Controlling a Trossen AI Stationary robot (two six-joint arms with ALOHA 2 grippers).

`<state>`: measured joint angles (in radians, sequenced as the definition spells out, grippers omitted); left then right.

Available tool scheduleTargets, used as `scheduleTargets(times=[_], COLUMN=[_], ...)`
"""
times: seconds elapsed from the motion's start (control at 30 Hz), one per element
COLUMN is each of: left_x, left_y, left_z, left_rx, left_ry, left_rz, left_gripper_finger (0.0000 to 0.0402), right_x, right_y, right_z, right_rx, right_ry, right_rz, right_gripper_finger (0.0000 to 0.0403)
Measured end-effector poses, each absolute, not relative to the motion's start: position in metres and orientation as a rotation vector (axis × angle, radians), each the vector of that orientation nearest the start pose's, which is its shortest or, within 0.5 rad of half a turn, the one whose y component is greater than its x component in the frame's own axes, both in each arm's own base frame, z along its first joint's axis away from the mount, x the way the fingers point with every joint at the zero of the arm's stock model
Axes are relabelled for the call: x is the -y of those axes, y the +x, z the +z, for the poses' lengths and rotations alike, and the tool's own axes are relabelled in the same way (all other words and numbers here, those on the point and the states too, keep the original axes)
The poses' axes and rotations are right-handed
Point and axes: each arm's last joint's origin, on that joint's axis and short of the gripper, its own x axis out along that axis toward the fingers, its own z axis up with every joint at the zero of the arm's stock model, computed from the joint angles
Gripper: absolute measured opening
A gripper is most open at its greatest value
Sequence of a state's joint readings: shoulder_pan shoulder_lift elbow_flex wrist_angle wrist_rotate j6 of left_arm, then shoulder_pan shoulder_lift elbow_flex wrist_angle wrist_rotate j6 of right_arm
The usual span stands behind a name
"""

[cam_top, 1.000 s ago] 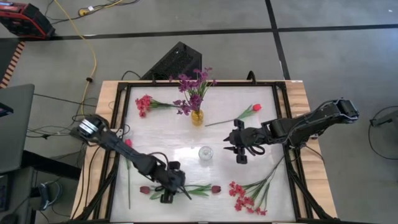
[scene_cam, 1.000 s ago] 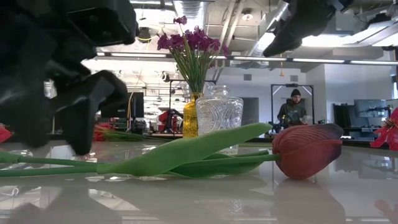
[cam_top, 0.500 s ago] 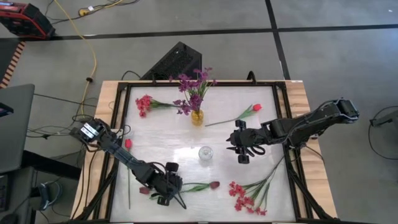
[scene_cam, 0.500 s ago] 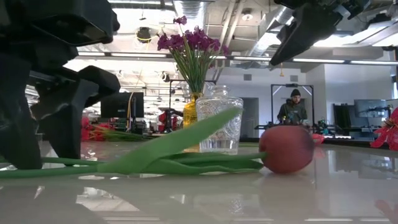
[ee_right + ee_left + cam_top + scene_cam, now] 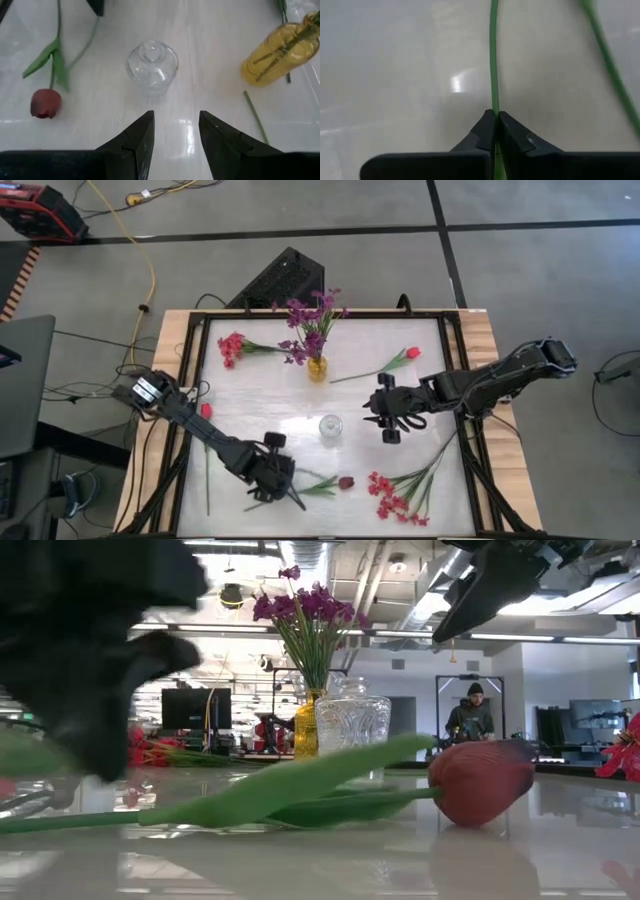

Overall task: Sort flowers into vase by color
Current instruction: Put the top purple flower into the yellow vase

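Note:
A dark maroon tulip (image 5: 344,482) lies near the table's front edge, its bud (image 5: 480,780) and long leaf (image 5: 290,782) close in the low view. My left gripper (image 5: 272,483) stands over a second maroon tulip's green stalk, shut on it. A yellow vase (image 5: 317,368) holding purple flowers stands at the far middle, and a clear glass vase (image 5: 330,427) at the centre. My right gripper (image 5: 378,415) hovers open just right of the clear vase (image 5: 151,67), touching nothing. My left gripper pinches the second tulip's thin green stalk (image 5: 493,97) between its two fingertips, on the bare part right of its leaves. The fingers come from above, slanting down, and lie across the stalk. The stalk runs on along the table toward its cut end.
A red tulip (image 5: 206,411) lies along the left edge, another red tulip (image 5: 410,354) at the far right, a red-pink sprig (image 5: 232,347) at the far left, and more red-pink sprigs (image 5: 395,495) at the near right. A second green stalk (image 5: 610,55) crosses close by.
My left gripper has shut on the second maroon tulip's stalk. The first tulip has rolled and shifted a little on the table; its leaf and bud have turned.

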<state>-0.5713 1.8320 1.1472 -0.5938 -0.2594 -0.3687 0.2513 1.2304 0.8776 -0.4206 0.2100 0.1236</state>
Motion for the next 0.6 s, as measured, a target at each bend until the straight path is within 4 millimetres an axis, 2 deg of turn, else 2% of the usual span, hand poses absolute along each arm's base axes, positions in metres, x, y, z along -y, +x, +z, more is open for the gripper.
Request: scheduleTargets(times=[0.2,0.3,0.47,0.6], left_x=[0.166,0.162,0.163,0.162], left_y=[0.305,0.313,0.323,0.331], left_z=[0.197,0.212,0.224,0.231], left_rx=[-1.180,-1.139,-1.057,-0.962], left_ry=[0.306,0.402,0.702,1.016], left_rz=[0.176,0.196,0.133,0.180], left_gripper_finger=[0.0000,0.0000,0.0000,0.0000], right_x=[-0.068,-0.069,-0.060,-0.050], right_y=[0.248,0.250,0.257,0.262], right_z=[0.263,0.267,0.273,0.272], right_rx=[-0.671,-0.621,-0.553,-0.561], right_ry=[-0.076,-0.012,0.174,0.344], right_rz=[0.045,0.032,-0.012,0.002], right_gripper_finger=[0.0179,0.0179,0.0179,0.0179])
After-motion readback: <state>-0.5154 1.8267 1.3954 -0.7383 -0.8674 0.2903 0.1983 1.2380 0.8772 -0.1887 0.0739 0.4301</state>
